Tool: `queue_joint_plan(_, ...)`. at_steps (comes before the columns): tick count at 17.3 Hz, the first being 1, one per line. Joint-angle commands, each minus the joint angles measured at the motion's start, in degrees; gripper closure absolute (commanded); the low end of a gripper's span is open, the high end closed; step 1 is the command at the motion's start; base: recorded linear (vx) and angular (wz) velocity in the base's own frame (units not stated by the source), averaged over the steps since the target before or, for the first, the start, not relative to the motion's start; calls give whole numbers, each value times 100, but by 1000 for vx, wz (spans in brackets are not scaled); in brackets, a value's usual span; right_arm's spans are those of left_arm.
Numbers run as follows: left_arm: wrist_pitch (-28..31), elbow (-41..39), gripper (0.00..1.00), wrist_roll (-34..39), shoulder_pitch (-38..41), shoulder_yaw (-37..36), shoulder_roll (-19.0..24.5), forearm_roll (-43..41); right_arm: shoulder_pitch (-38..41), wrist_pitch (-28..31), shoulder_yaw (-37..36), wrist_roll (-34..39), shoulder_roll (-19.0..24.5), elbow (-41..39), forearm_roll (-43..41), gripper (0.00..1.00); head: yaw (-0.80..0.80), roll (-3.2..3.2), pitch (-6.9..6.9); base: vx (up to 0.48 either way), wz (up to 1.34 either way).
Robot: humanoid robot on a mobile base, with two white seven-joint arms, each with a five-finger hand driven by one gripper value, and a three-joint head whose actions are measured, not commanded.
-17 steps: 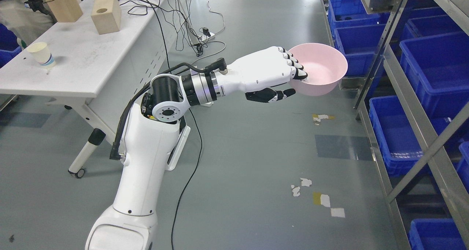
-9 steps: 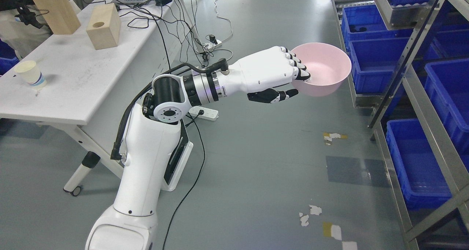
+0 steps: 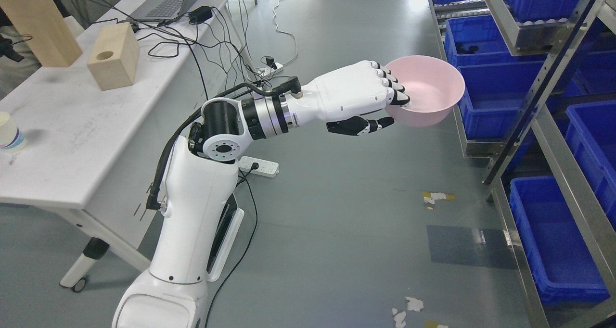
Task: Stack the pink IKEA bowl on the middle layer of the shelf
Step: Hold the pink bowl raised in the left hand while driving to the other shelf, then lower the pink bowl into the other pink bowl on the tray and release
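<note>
My left hand [image 3: 385, 107] is shut on the near rim of the pink bowl [image 3: 428, 90]: four fingers [image 3: 395, 90] curl inside it and the thumb [image 3: 361, 125] lies under the outside wall. The arm reaches from the lower left across the floor and holds the bowl upright in the air, just left of the metal shelf rack [image 3: 539, 85]. The bowl looks empty. The right arm is out of view.
The shelf rack holds several blue bins [image 3: 495, 92] on its layers, with slanted metal posts. A white table [image 3: 91, 121] at left carries a wooden block [image 3: 113, 56], a laptop, cables and a paper cup [image 3: 9, 133]. A power strip [image 3: 257, 166] and cords lie on the grey floor.
The whole picture has shifted, so the camera has moved; the shelf and table sit differently in view. The hand keeps the same hold on the bowl, held at about the same place in the picture.
</note>
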Motion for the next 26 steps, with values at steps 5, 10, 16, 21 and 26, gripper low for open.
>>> queue_joint_plan(5,2,1,99,-9,-30,-168,100,117,137,-1,0,1,-100,-100,0,0,0,0,0,154,-601)
queue_joint_plan(10,2,1,99,-9,-599,32,100,197,137,-1,0,1,-100,-100,0,0,0,0,0,77,-1434)
queue_joint_plan(16,63,527,98,-536,-1787,1122,156,-248,137,-1,0,1,-100,-100,0,0,0,0,0,47,-1426)
queue_joint_plan(21,537,1099,98,-676,-2157,1229,799,-961,137,-1,0,1,-100,-100,0,0,0,0,0,77,-919)
queue_joint_plan(26,635,1248,98,-862,-2104,536,537,-1113,137,-1,0,1,-100,-100,0,0,0,0,0,130,-469)
